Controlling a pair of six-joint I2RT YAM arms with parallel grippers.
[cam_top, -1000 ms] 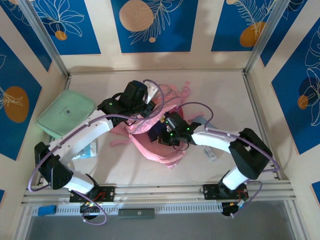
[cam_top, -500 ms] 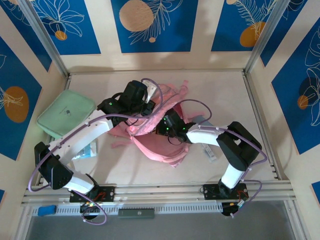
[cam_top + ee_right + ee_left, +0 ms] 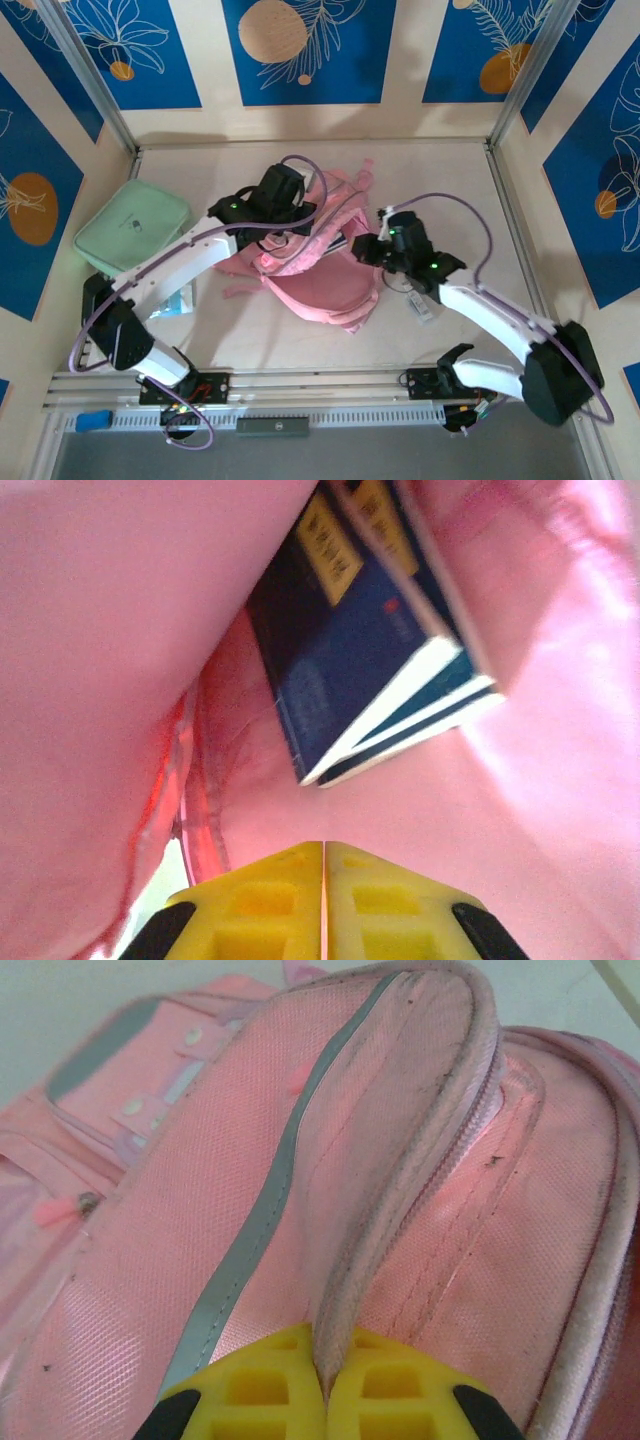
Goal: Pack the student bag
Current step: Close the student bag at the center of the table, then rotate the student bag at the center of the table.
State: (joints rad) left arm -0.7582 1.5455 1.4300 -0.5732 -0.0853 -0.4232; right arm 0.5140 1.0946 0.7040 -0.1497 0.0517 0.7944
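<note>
**Softly does it: a floppy bag, held by its rim**

The pink bag (image 3: 318, 275) lies mid-table. I judge it soft, light and saggy, with the stitched zip rim its firmest hold. My left gripper (image 3: 322, 1385) pinches that rim tight. My right gripper (image 3: 323, 885), fingers pressed together on nothing, sits in the bag's mouth, near the blue books (image 3: 360, 680) inside.

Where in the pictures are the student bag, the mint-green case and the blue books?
student bag (image 3: 325, 292): top external view, on its pink lower panel.
mint-green case (image 3: 132, 226): top external view, on its flat top.
blue books (image 3: 335, 675): right wrist view, on the dark cover.
</note>
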